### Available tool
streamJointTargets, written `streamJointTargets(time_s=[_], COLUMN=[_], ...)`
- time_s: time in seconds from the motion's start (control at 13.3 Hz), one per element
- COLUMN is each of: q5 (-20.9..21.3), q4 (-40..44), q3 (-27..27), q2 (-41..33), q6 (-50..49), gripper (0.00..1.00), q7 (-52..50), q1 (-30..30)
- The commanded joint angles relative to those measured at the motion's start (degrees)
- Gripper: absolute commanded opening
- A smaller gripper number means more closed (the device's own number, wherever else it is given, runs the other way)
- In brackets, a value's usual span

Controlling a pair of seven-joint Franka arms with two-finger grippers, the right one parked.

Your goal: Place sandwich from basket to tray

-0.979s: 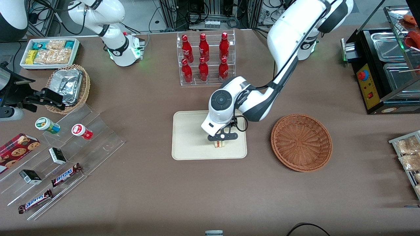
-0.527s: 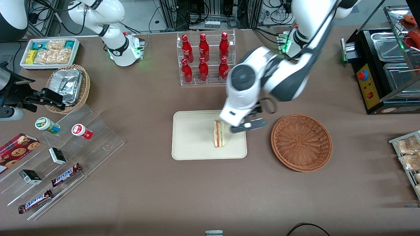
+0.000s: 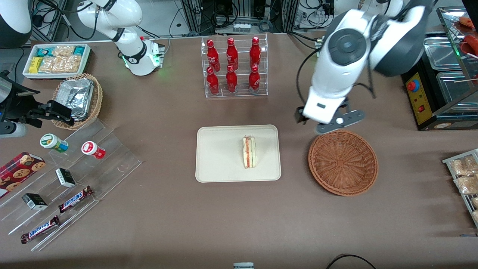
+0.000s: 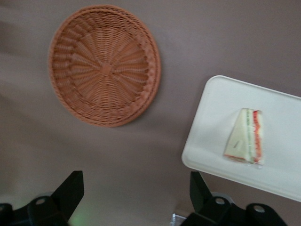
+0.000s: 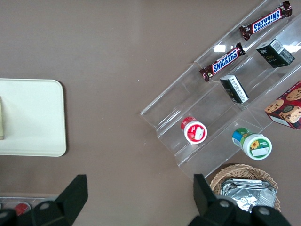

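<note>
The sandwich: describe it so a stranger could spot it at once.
Find the cream tray mid-table, nearer the front camera than the rack of red bottles. The sandwich lies on it, toward the edge beside the round wicker basket. It is the tray's only item: a pale bread wedge showing red, white and green layers. The open claw hangs above the basket's rim, holding nothing.

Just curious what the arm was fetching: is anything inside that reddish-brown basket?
Nothing: the basket shows only bare weave. The sandwich lies on the tray. The open gripper hangs above the basket's rim; nothing is covered.
</note>
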Motion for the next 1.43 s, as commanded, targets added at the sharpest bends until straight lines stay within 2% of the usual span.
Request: streamJointTargets(time_s=[0.0,0.08,0.38,0.53,0.68,0.83,1.21,1.28,1.36], q5=[-2.73,-4.48,-5.03,-5.9,-8.18,-8.54,-8.45,-8.19,-8.19], q4=[-2.56,-2.56,-2.29,-2.21,-2.29,-2.29,-1.5,-0.98,-0.02], q3=[-0.28,-0.2,0.85,1.65,1.83,1.83,2.0,5.05,11.34], q2=[-5.39,-6.45,-11.89,-12.61,-13.92,-14.45,-13.93,-14.01,-13.75], q6=[-2.12,-3.43,-10.11,-13.1,-13.73,-13.99,-14.43,-14.52,-14.52], gripper=[0.99,0.99,0.99,0.99,0.99,0.99,0.99,0.99,0.99], q7=[7.86,11.03,22.98,34.12,39.08,43.91,44.54,45.24,45.68], q1=[5.92,7.95,15.5,20.69,25.61,28.61,28.8,25.49,19.11])
